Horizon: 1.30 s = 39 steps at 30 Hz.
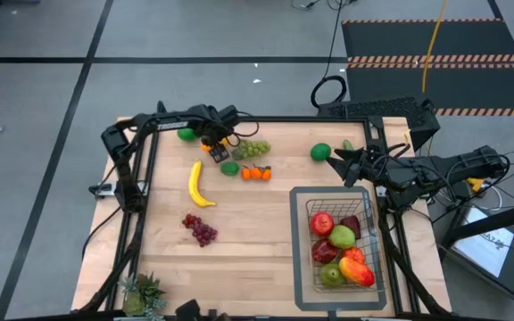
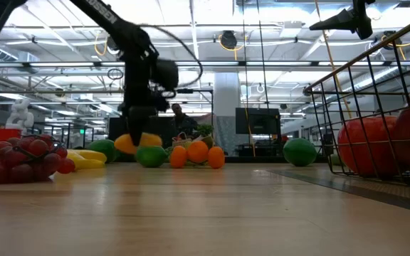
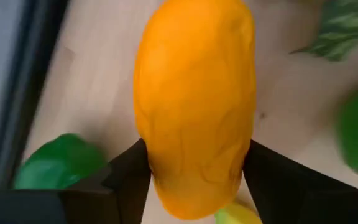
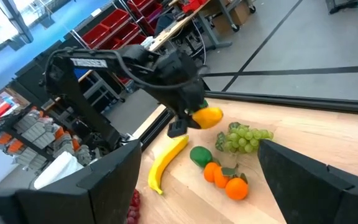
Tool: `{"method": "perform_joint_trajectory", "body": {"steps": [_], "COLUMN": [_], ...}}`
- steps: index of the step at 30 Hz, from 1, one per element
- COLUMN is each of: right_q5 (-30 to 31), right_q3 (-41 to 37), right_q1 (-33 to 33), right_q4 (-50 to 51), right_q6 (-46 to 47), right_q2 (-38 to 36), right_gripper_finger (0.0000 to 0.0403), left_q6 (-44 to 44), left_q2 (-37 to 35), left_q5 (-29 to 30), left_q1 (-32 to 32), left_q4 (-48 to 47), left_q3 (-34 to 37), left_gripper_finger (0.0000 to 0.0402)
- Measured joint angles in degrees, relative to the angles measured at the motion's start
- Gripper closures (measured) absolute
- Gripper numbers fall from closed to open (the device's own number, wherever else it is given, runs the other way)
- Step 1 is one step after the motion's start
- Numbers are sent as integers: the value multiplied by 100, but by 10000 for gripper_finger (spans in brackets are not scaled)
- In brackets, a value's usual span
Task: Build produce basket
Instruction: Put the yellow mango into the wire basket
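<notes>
My left gripper [image 1: 214, 143] is over the table's far left part, shut on an orange-yellow mango [image 3: 194, 106], which also shows in the low view [image 2: 135, 142] and the right wrist view [image 4: 207, 116]. A banana [image 1: 199, 185], red grapes [image 1: 201, 229], green grapes [image 1: 252, 149], small oranges [image 1: 257, 173] and limes [image 1: 229, 168] lie on the wood around it. The wire basket [image 1: 294, 241] stands at the near right with apples and pears inside. My right gripper [image 1: 337, 159] is open and hovers high [image 2: 340, 20] by the basket's far edge. My left gripper pinches the mango between its two fingers [image 3: 126, 177], one on each long side of its end [image 3: 166, 186]. The fingers come from above, pointing down [image 2: 137, 117]. The mango sits just clear of the table, above the lime [image 2: 151, 156].
A round green fruit [image 1: 320, 152] lies just left of the right gripper, and another [image 1: 186, 135] sits at the far left edge. A spiky potted plant [image 1: 141, 292] stands at the near left corner. Bare wood lies in the middle between grapes and basket.
</notes>
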<state>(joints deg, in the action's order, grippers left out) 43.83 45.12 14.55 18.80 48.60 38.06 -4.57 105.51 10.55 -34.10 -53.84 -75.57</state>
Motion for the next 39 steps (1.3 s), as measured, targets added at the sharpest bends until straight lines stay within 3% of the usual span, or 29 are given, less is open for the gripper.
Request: {"method": "perform_joint_trajectory", "body": {"steps": [10, 19, 31, 39], "right_q5": [-52, -501, -1849, -2210], "right_q3": [-2, -2, -2, -2], "right_q1": [-43, -144, -181, -181], "right_q4": [-2, -5, -387, -660], "right_q6": [-609, -795, -632, -421], "right_q2": [-17, -60, -85, -115], "right_gripper_finger": [87, 87, 87, 87], "left_q6": [825, 2030, 5120, 7017], "left_q2": [-1214, -2158, -2585, -2582], "left_q5": [-31, -693, -775, -960], "left_q1": [309, 799, 1461, 1932], "left_q4": [-376, 227, 1202, 1683], "left_q3": [-778, -1285, -1292, -1290], "left_gripper_finger": [162, 170, 161, 161]}}
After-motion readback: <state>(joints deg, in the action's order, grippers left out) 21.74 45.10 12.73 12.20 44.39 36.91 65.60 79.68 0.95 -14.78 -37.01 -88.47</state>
